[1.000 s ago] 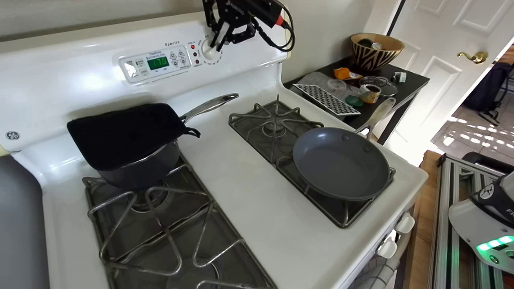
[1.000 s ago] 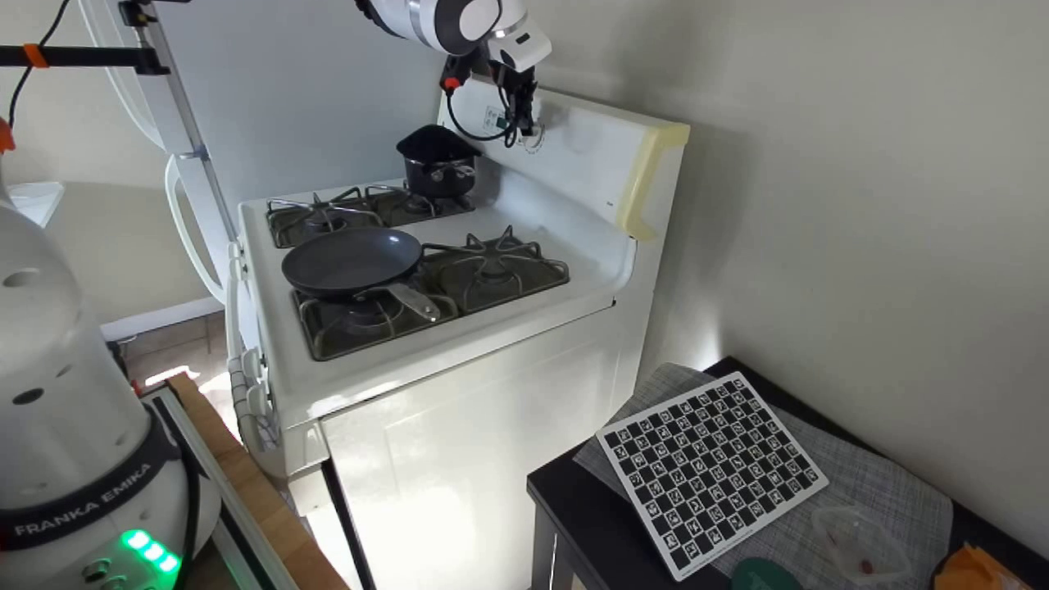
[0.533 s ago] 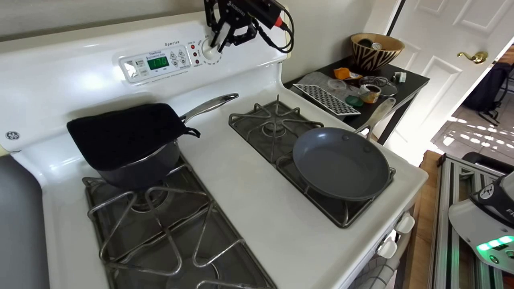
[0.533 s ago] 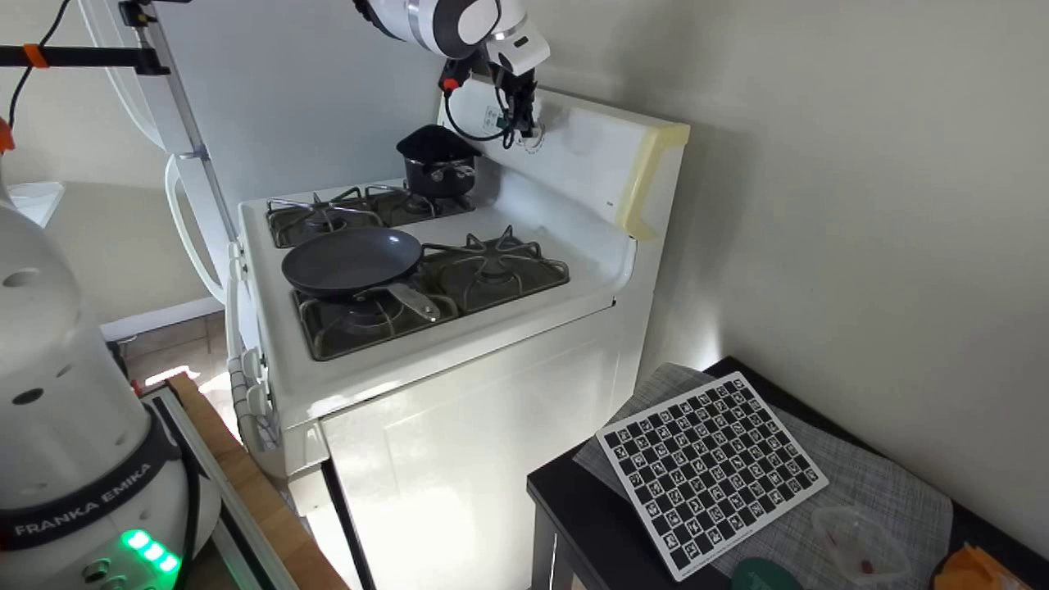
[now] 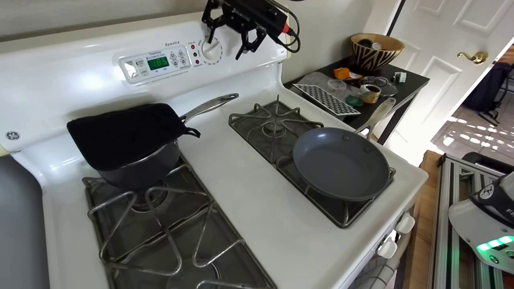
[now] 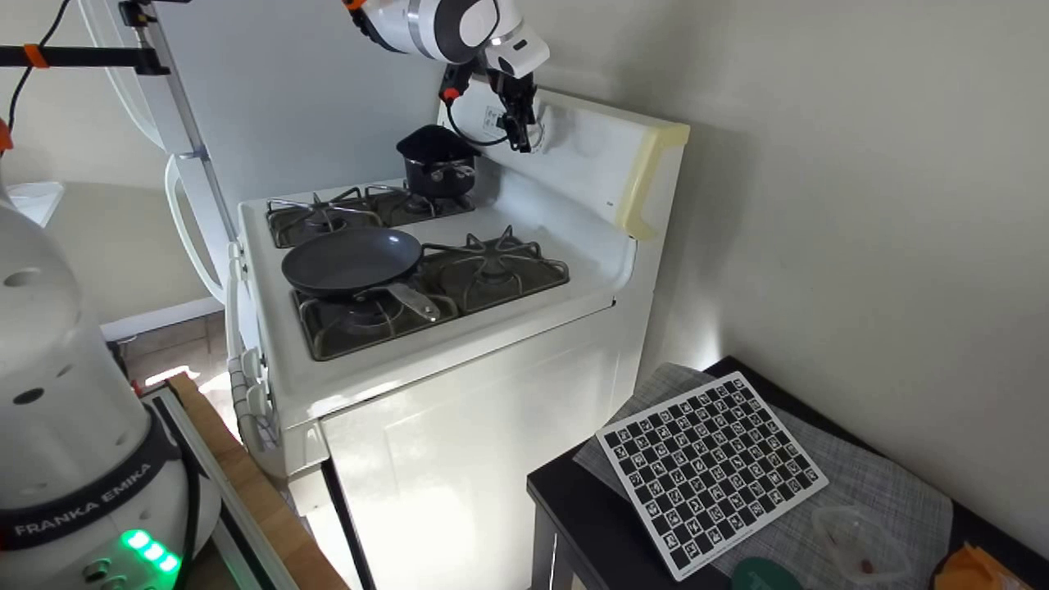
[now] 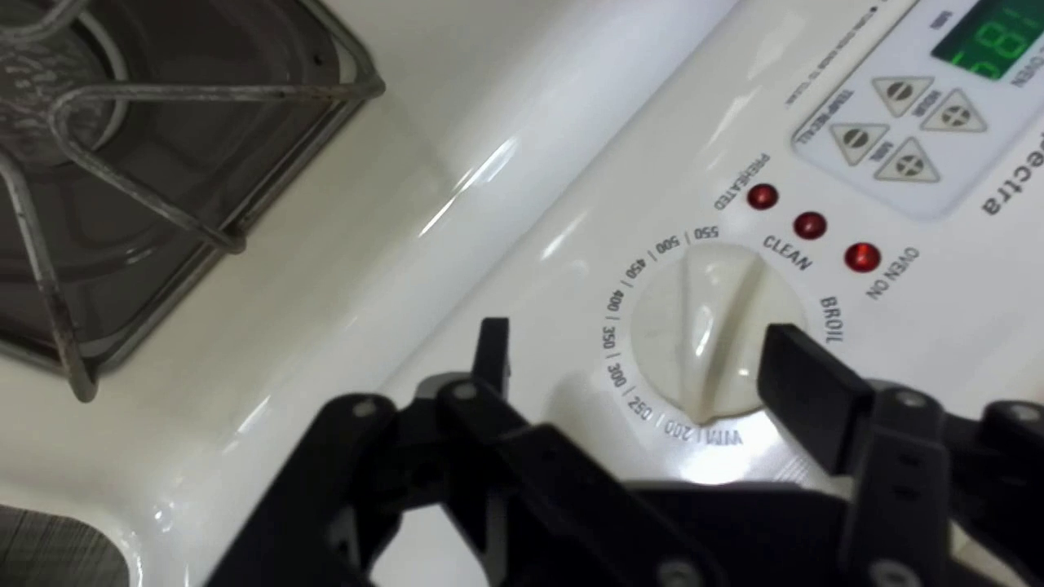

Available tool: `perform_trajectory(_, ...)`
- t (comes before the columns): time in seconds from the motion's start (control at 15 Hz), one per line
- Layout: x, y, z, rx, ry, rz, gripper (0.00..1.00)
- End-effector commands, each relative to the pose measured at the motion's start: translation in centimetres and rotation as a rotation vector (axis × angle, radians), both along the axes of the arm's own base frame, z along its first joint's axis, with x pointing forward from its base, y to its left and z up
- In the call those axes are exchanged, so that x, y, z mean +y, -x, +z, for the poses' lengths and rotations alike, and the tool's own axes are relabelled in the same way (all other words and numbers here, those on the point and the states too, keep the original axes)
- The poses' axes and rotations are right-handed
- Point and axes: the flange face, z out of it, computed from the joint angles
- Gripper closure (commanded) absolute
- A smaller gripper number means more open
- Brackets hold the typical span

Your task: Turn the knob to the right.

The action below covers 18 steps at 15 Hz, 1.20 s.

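Note:
The knob (image 7: 656, 326) is a round white dial with a raised ridge on the stove's back panel, ringed by printed marks. In the wrist view the ridge's pointed end lies near the WM and 200 marks. My gripper (image 7: 636, 330) stands open in front of it, its fingers spread wide. One finger (image 7: 492, 359) is out beyond the printed numbers; the opposite finger (image 7: 816, 391) overlaps the dial's edge near BROIL. Nothing is held. In an exterior view the knob (image 5: 213, 51) shows between the spread fingers of the gripper (image 5: 224, 49). The gripper (image 6: 523, 147) hides most of it in an exterior view.
A green-lit display (image 5: 158, 63) sits beside the knob on the panel. Below stand a pot (image 5: 140, 168) under a black cloth (image 5: 124, 134) and a grey frying pan (image 5: 341, 168). A dark side table (image 6: 565, 500) beside the stove carries a patterned board (image 6: 713, 471).
The fingers have spread apart and come off the knob's ridge. The gripper has shifted slightly, leaving more of the dial visible. The display went from 170 to 185.

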Motion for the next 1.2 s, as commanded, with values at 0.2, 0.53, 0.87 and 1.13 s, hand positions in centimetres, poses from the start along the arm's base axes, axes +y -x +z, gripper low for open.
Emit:
perform_trajectory(0.2,0.2,0.8,2.7,-0.026,0.249,0.109,0.0)
perform_trajectory(0.53,3.3,2.0,4.4,-0.01,0.327,0.26,0.0)
perform_trajectory(0.87,6.2,3.4,6.4,0.017,0.438,0.392,0.0)
perform_trajectory(1.13,7.3,4.5,7.4,0.039,0.576,0.482,0.0)
